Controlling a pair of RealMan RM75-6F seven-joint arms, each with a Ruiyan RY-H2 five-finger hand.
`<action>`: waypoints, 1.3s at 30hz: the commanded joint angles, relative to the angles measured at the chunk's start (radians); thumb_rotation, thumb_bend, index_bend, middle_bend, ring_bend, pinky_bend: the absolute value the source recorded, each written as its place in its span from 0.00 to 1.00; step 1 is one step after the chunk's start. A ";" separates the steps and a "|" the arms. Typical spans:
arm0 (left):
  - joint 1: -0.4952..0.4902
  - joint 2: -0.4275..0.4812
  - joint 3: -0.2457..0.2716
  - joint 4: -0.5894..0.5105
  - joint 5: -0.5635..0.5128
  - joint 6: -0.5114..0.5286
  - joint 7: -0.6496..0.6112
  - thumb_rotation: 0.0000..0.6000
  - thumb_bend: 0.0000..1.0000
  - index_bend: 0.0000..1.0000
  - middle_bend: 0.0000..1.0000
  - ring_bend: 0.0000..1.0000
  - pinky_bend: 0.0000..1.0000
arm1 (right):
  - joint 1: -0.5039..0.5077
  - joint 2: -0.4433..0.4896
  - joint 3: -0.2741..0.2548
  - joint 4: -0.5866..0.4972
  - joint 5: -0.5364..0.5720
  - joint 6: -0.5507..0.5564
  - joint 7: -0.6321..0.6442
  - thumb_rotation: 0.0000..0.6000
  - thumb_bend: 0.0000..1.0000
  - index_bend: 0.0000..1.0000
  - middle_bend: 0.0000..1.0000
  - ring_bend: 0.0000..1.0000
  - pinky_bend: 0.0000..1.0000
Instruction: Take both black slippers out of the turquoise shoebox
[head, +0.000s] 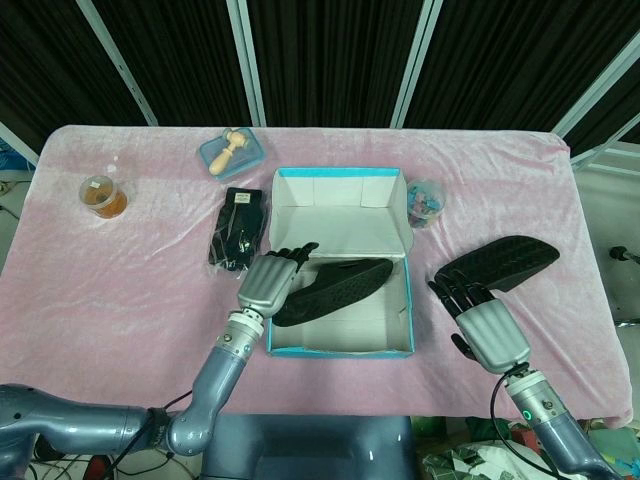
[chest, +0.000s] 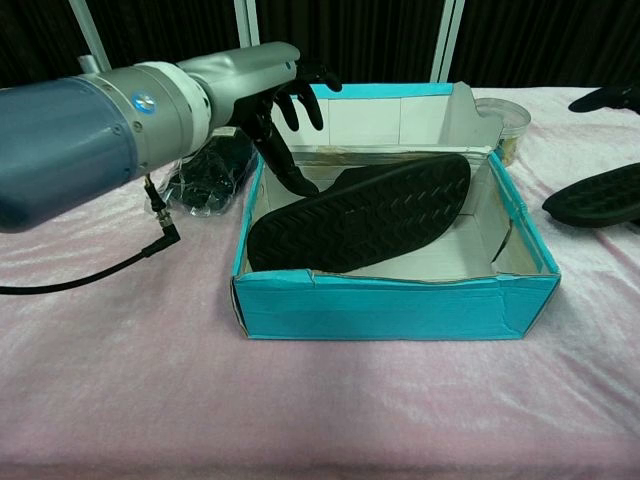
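The turquoise shoebox (head: 340, 351) (chest: 390, 310) stands open at the table's middle. One black slipper (head: 340, 285) (chest: 370, 215) lies in it sole up, leaning diagonally. My left hand (head: 272, 277) (chest: 285, 95) hovers over the box's left wall with fingers spread and the thumb pointing down at the slipper's heel end, holding nothing. The other black slipper (head: 505, 262) (chest: 595, 195) lies on the pink cloth to the right of the box. My right hand (head: 485, 322) (chest: 605, 98) is raised just beside it, fingers apart and empty.
A bagged pair of black gloves (head: 238, 228) (chest: 205, 175) lies left of the box. Behind are a blue tub with a wooden piece (head: 232, 152), an orange-filled jar (head: 104, 196) and a clear cup (head: 425, 200) (chest: 500, 120).
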 joint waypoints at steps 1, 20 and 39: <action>-0.038 -0.054 0.009 0.071 -0.023 0.023 0.006 1.00 0.02 0.10 0.26 0.25 0.36 | -0.004 0.000 -0.001 0.005 -0.001 0.002 0.008 1.00 0.23 0.00 0.08 0.05 0.25; -0.112 -0.186 0.022 0.257 0.018 0.009 -0.094 1.00 0.02 0.12 0.29 0.25 0.38 | -0.019 0.003 0.002 0.023 -0.017 0.013 0.045 1.00 0.22 0.00 0.08 0.06 0.25; -0.148 -0.403 0.084 0.627 0.222 0.048 -0.222 1.00 0.20 0.31 0.45 0.45 0.50 | -0.020 0.013 0.016 0.021 -0.032 0.022 0.079 1.00 0.22 0.00 0.10 0.06 0.25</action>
